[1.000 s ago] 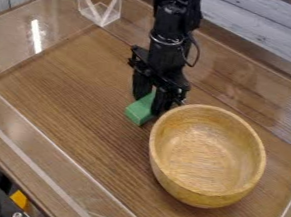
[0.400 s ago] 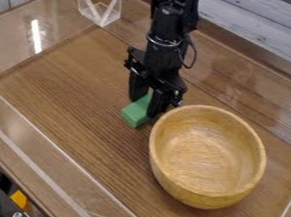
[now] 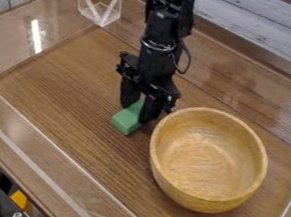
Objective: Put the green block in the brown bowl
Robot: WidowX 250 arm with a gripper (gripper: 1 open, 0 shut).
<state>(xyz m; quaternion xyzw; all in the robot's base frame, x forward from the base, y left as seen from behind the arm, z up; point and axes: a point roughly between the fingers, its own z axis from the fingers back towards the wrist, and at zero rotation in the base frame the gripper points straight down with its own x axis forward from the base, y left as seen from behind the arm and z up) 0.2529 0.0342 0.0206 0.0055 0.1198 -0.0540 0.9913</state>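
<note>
The green block [image 3: 128,118] sits low over the wooden table [image 3: 58,79], just left of the brown bowl [image 3: 208,157] and outside its rim. Its long axis runs from upper right down to lower left, the lower end nearest the camera. The black gripper [image 3: 140,108] points steeply down with its jaws closed narrowly on the block's upper end. The bowl's hollow holds nothing; only bare wood grain shows inside.

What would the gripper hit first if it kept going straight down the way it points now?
The gripper is shut on the green block, so the block would press into the wooden table first; it looks at or near the surface already.
</note>
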